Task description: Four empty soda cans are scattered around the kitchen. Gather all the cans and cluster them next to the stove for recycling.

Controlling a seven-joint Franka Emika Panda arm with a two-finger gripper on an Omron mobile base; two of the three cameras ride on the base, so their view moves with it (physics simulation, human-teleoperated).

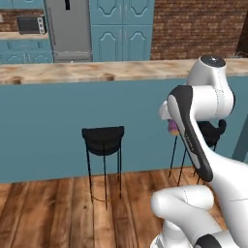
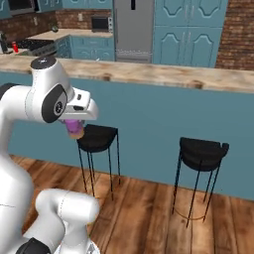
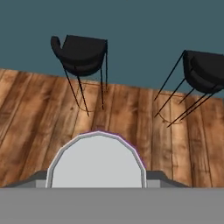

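The teal island (image 2: 163,116) with its pale wood counter (image 2: 149,73) is spanning the room in front of the base, and the far kitchen wall is showing behind it, where the stove (image 2: 34,45) is sitting well off to the left with a small red can (image 2: 15,47) standing just beside it. Two black stools (image 2: 201,154) are standing on the plank floor (image 2: 149,208) against the island. The white arm is folding back over the base with the gripper (image 2: 74,124) tucked under the wrist, pinching the purple can (image 2: 75,129) — its silver lid is pointing straight at the hand camera, with a thin purple rim around it (image 3: 131,146). So the can is hanging in the air, well apart from the stove, and the carry is looking far from finished.

An empty can is likely handling as very light and slick, with thin walls that dent under a hard squeeze. The best hold is probably across the middle of the body — firm enough not to slip, no more.
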